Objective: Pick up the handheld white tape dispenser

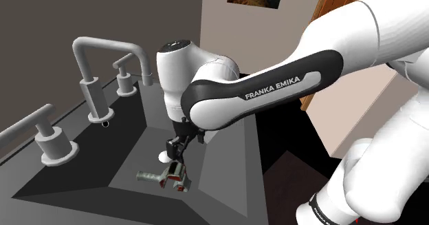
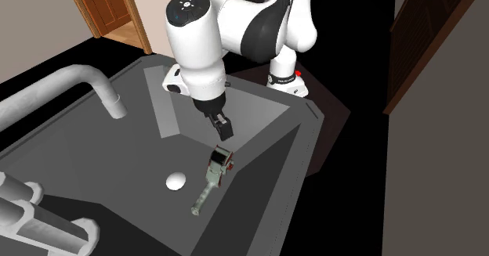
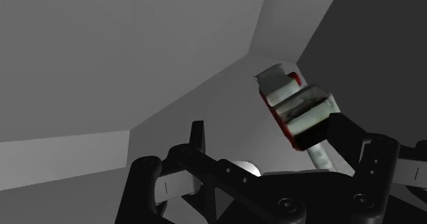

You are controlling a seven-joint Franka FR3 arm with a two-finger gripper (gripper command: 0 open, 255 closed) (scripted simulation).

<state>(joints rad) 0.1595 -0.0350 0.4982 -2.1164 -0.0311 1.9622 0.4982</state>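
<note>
The tape dispenser (image 1: pixel 170 178) lies on the floor of a dark grey sink (image 1: pixel 227 155). It has a whitish-grey head with red trim and a long grey handle. From the second exterior view the dispenser (image 2: pixel 213 176) has its head toward the arm. My black gripper (image 1: pixel 176 153) hangs just above the head, pointing down into the basin, open and holding nothing. The gripper (image 2: pixel 222 129) is a short way above the head and apart from it. Along the hand, the dispenser (image 3: pixel 295 105) sits past the gripper (image 3: pixel 270 142), close to the far finger (image 3: pixel 349 135).
A grey faucet (image 1: pixel 103 51) arches over the sink's back edge, with two lever handles (image 1: pixel 51 144) beside it. A white drain (image 2: pixel 175 181) lies on the basin floor near the dispenser's handle. The basin walls slope steeply on all sides. Black area lies beyond the counter.
</note>
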